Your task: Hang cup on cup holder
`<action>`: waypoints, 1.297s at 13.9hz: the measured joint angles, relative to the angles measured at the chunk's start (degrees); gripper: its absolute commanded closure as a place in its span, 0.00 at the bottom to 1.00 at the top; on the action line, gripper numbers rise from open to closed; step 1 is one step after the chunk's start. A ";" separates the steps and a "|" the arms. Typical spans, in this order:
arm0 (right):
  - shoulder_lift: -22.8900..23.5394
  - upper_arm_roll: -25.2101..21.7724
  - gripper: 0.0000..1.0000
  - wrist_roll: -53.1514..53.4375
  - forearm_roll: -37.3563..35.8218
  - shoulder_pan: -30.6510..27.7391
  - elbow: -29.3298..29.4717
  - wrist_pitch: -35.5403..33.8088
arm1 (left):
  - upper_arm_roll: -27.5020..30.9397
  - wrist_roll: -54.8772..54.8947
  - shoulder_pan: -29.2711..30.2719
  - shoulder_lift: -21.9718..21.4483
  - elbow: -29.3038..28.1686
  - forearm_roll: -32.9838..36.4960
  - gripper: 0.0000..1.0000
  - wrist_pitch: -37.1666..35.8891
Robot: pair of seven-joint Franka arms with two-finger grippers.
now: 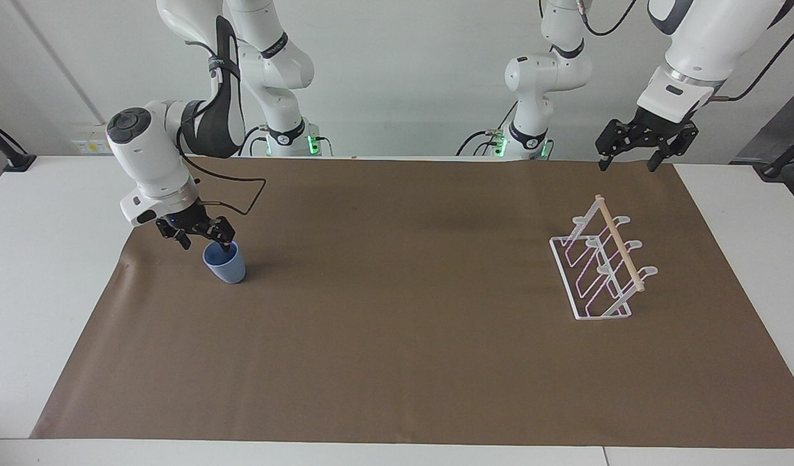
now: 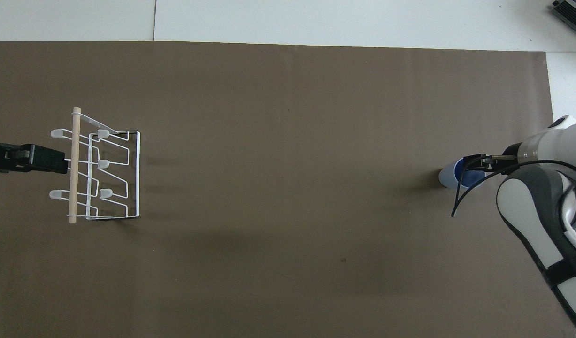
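Observation:
The light-blue cup (image 1: 228, 270) (image 2: 449, 178) stands upright, mouth up, on the brown mat toward the right arm's end of the table. My right gripper (image 1: 206, 246) (image 2: 473, 162) is open and low at the cup's rim. One fingertip sits at the cup's mouth and the other outside its wall, with nothing gripped. The white wire cup holder (image 1: 620, 244) (image 2: 73, 188) with its wooden dowel stands toward the left arm's end. My left gripper (image 1: 626, 167) (image 2: 43, 158) waits open in the air beside the holder, holding nothing.
A brown mat (image 1: 397, 336) (image 2: 288, 117) covers most of the white table (image 1: 41, 272). Bare white table edges lie at both ends. The arm bases stand at the robots' edge of the table.

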 measured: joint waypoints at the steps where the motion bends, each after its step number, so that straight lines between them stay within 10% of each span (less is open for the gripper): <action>1: 0.00 -0.02 0.00 -0.01 0.00 -0.06 -0.54 0.39 | 0.00 0.00 0.00 0.00 0.00 0.00 0.00 0.00; 18: -0.01 -0.79 0.00 -2.25 0.00 -1.33 -5.20 4.55 | 0.00 0.00 0.00 0.00 0.00 0.00 0.00 0.00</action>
